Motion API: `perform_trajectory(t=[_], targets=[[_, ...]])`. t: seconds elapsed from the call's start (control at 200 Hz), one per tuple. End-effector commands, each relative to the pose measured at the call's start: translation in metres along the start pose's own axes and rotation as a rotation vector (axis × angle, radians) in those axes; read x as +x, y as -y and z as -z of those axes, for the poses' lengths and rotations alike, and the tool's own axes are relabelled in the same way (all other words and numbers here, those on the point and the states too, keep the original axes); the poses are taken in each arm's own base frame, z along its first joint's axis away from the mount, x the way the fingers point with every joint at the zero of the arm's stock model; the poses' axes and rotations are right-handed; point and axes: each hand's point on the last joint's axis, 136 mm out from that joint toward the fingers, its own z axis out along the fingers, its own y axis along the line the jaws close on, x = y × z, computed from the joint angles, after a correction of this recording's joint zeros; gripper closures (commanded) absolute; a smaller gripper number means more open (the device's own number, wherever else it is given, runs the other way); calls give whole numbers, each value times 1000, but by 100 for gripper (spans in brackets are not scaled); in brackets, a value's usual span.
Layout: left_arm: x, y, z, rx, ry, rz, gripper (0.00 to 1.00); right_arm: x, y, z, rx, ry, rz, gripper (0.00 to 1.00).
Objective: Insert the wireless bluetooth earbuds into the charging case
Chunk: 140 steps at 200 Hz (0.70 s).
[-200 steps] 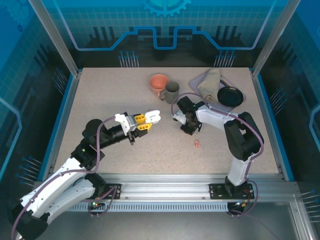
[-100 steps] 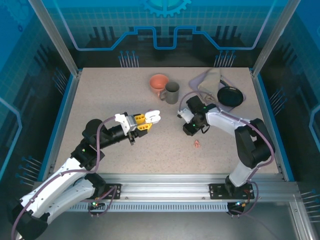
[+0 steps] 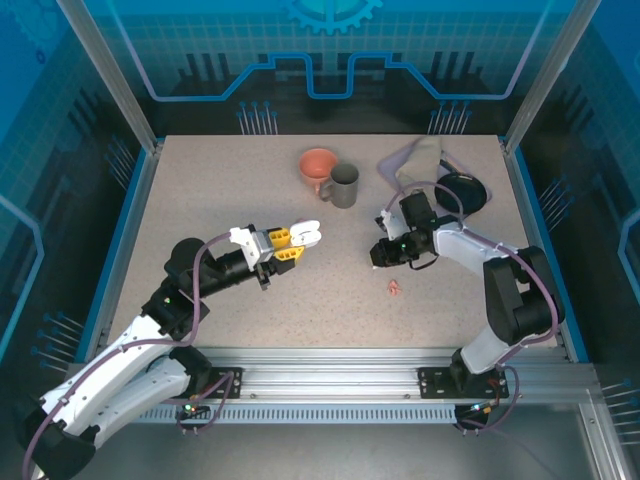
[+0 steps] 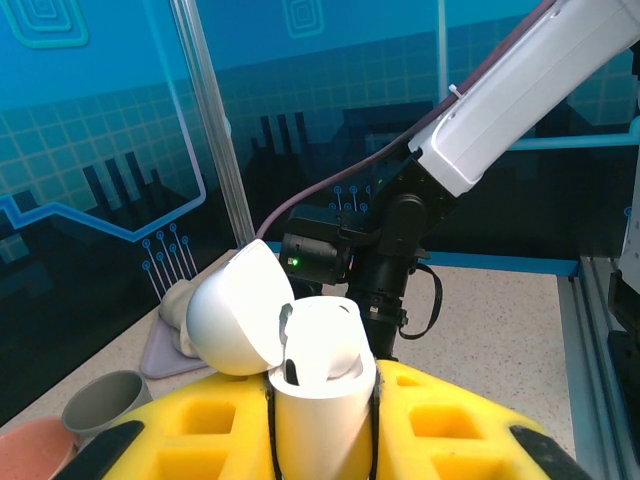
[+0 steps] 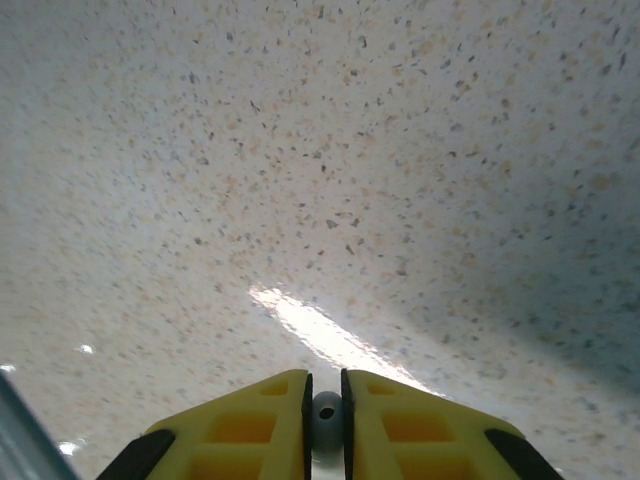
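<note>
Speckled desk (image 3: 230,190): left pincer (image 3: 296,244) grips open white charging case (image 4: 320,345); right pincer (image 5: 324,380) holds small white earbud (image 3: 394,288).

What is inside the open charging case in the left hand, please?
The charging case, lid open, shows a white rounded interior with one dark slot at its left. Deeper down is hidden by the case wall, so whether anything sits there cannot be told.

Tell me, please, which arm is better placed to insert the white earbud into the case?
Right: the right gripper already holds the white earbud, while the left gripper is busy holding the open charging case.
</note>
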Motion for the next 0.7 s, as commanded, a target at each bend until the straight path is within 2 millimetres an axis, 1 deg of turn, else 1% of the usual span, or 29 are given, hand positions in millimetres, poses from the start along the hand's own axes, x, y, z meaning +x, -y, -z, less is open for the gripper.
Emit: perform_trajectory(t=[0.0,0.075,0.21,0.375,0.385,0.395,0.695], targets=[[-14,1,0,1,39,-8,100,-4,-14,-5,-149,21,-138,82],[-13,1,-1,2,38,-7,100,-7,-13,-11,-184,24,-172,82],[-14,0,0,0,40,-9,100,0,-5,-24,-181,-15,-214,82],[-14,0,0,-1,38,-8,100,1,3,-31,-192,-22,-239,83],[-13,0,0,-1,38,-9,100,8,5,-34,-191,-37,-252,83],[-13,0,0,0,38,-9,100,10,6,-34,-191,-40,-256,83],[-13,0,-1,-1,35,-6,100,12,18,-34,-221,-36,-306,83]])
